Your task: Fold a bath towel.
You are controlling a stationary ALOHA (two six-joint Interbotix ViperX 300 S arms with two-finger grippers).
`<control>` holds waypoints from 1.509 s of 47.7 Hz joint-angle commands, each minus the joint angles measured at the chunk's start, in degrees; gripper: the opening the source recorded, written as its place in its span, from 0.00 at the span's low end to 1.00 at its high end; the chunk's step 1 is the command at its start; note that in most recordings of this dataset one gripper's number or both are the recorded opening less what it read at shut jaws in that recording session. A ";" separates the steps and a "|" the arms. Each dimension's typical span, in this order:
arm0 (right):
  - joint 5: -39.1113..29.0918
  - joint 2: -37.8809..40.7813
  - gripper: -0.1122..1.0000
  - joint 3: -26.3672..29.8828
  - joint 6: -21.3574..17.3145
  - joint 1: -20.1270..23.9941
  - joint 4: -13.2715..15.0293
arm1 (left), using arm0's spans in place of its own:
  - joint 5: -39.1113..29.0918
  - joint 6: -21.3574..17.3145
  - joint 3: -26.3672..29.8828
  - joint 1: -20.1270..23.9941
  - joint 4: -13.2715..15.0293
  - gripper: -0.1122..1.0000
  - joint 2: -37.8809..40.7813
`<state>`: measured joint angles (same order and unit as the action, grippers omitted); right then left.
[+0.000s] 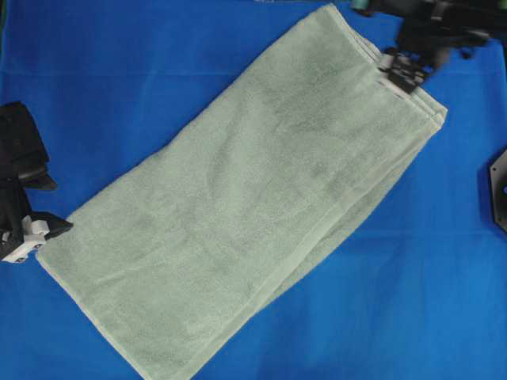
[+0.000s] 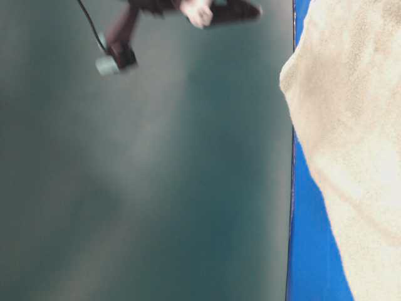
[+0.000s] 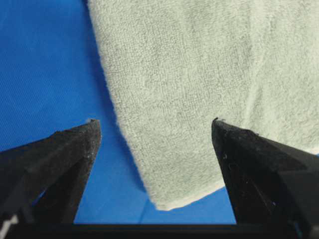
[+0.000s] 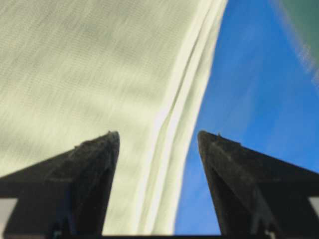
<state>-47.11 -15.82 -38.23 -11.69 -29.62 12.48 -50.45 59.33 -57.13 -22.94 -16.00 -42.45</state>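
On the blue cloth the bath towel lies folded, both end effectors, left and right, wide open, empty.

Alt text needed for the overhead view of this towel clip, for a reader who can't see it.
A large pale sage-green terry-cloth bath towel, folded into a long strip, lies diagonally on a bright blue cloth. The left hand sits open off its lower-left end, and the right hand is over its upper-right end.
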 commanded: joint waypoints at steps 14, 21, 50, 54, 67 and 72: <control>-0.79 -5.45 0.67 -4.75 -0.18 -0.09 -5.19 | 0.18 -8.70 3.52 0.18 -0.26 0.87 2.55; 3.08 0.18 0.67 -5.27 0.44 -1.41 -5.19 | 0.18 -8.70 3.69 0.09 -0.26 0.87 3.16; 17.49 15.03 0.67 -10.63 2.46 -5.54 -4.92 | 0.09 -8.61 3.69 0.18 -0.09 0.87 3.52; 17.40 15.03 0.67 -10.81 2.46 -5.54 -4.83 | 0.09 -8.61 3.69 0.35 -0.09 0.87 3.60; 18.28 15.03 0.29 -11.07 2.20 -5.54 -4.66 | 0.18 -8.61 3.69 0.44 -0.09 0.87 3.60; 18.81 14.77 0.23 -11.25 1.93 -5.54 -5.01 | 0.44 -8.70 3.69 0.44 -0.09 0.87 3.60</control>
<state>-29.36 -1.67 -48.69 -9.49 -34.28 7.29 -50.45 50.71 -54.93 -22.59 -16.00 -38.85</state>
